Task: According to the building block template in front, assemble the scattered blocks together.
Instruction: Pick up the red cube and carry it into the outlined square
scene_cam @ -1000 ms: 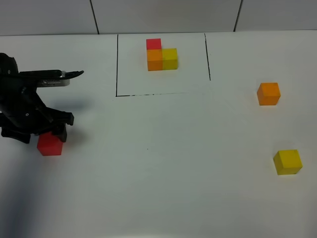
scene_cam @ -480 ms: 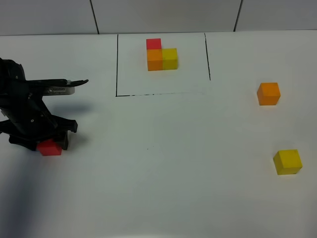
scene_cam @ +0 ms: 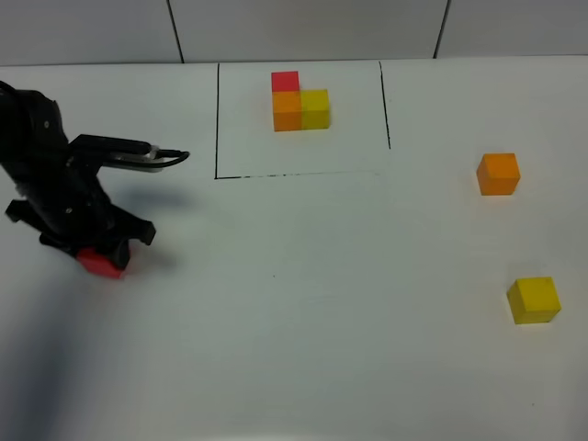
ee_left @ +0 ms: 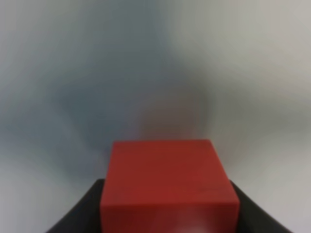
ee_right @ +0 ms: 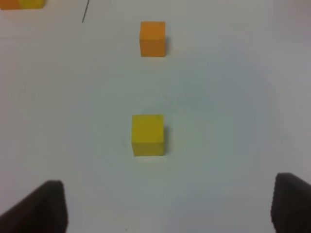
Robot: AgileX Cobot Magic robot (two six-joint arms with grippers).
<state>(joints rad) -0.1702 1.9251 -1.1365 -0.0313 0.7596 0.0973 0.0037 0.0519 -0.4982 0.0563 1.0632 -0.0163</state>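
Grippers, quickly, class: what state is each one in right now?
Left gripper: closed on the red block.
Right gripper: open, holding nothing.

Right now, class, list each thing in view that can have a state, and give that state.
Red block: clamped in the left gripper.
Left gripper: shut on the red block.
Right gripper: open, empty.
Orange block: loose, flat on the table, not joined.
Yellow block: loose, flat on the table, not joined.
Template: three cubes joined in an L, inside the drawn lines.
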